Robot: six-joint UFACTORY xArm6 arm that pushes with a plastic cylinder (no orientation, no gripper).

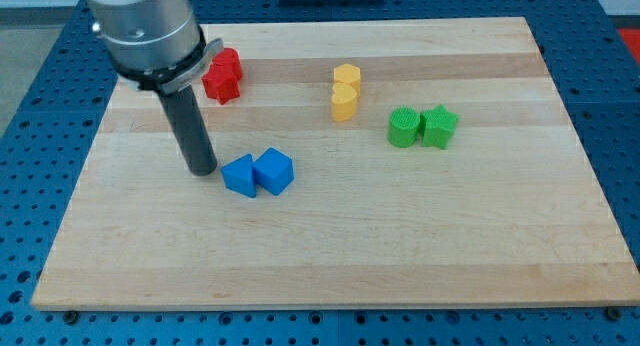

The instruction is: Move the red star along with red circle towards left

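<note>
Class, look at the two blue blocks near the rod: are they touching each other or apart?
Touching. The camera view shows the left blue block and the right blue block meeting side to side, with no wood between them.

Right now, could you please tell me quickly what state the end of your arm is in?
No gripper: my tip is a bare rod holding nothing, resting on the board just left of the blue blocks, below the red blocks.

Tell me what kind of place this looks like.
Probably a robotics lab bench: a wooden board on a blue perforated table, a robot arm's rod with my tip beside the blue blocks, and small coloured test blocks.
</note>
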